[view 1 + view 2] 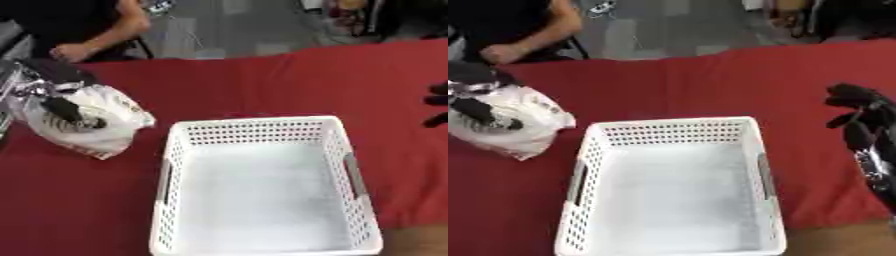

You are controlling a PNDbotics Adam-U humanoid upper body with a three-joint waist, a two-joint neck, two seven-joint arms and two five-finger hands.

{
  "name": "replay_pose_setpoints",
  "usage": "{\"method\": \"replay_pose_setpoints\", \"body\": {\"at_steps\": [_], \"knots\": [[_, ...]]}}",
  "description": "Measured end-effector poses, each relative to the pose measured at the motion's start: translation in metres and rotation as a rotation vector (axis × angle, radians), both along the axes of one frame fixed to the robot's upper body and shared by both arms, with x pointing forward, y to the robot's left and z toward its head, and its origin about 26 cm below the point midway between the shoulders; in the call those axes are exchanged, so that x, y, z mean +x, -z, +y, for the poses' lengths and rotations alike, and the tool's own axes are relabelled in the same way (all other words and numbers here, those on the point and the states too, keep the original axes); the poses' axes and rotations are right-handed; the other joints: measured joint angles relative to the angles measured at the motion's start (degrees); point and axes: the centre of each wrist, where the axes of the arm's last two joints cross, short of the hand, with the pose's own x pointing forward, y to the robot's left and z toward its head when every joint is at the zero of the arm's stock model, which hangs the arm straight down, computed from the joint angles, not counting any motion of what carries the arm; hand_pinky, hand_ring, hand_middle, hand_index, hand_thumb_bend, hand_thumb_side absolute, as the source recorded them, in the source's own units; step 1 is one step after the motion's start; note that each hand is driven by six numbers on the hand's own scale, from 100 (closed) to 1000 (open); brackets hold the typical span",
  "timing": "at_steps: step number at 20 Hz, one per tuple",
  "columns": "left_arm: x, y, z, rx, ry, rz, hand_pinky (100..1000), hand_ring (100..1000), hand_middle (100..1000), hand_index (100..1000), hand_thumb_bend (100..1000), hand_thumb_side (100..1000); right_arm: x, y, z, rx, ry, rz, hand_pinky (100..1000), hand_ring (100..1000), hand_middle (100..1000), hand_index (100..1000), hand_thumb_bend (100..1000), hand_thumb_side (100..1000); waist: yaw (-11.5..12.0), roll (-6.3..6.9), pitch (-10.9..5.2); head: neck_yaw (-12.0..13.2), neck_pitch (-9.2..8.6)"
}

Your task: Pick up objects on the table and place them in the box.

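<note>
A white perforated box stands on the red table, near its front, and nothing shows inside it. To the left of the box lies a crumpled white plastic bag with some print on it. My left hand comes in from the left edge, its black fingers curled into the top of that bag. My right hand hovers at the right edge, to the right of the box and apart from it, its fingers relaxed and holding nothing.
The red cloth covers the table up to its far edge, with grey floor and clutter beyond. The table's front edge cuts in at the lower right corner, just past the box.
</note>
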Motion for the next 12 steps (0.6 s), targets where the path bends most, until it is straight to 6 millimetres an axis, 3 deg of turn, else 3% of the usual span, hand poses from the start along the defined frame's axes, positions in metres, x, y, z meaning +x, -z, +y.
{"method": "replay_pose_setpoints", "body": {"at_steps": [4,5,6,7,10,12], "knots": [[0.0001,0.0014,0.0014,0.025,-0.002,0.017,943,898,863,972,1000,713,0.0000,0.0000,0.0000,-0.001,-0.001,0.000,586,784,800,902,330,905,0.0,0.01,0.00,0.0,0.00],[0.0001,0.0015,0.0014,0.027,-0.001,0.019,901,845,802,925,1000,660,0.0000,0.0000,0.0000,-0.001,-0.001,0.000,586,784,800,902,329,905,0.0,0.01,0.00,0.0,0.00],[0.0001,0.0016,0.0012,0.029,0.000,0.020,867,804,763,887,938,597,0.0000,0.0000,0.0000,-0.001,-0.001,0.000,586,784,800,902,329,905,-0.1,0.02,-0.01,0.0,0.00],[0.0002,0.0018,0.0007,0.030,0.003,0.020,799,729,683,795,673,502,0.0000,0.0000,0.0000,-0.001,-0.001,0.000,586,784,800,902,329,905,-0.1,0.03,-0.01,0.0,0.00],[-0.0002,0.0011,-0.0010,0.027,0.011,-0.002,541,436,439,523,100,348,0.0000,0.0000,0.0000,-0.001,-0.002,0.000,586,784,800,902,329,905,-0.1,0.06,-0.01,0.0,0.00],[-0.0012,0.0028,-0.0009,0.014,0.010,-0.034,363,274,291,368,100,363,0.0000,0.0000,0.0000,-0.001,-0.002,0.000,586,784,800,902,329,905,-0.1,0.06,-0.01,0.0,0.00]]}}
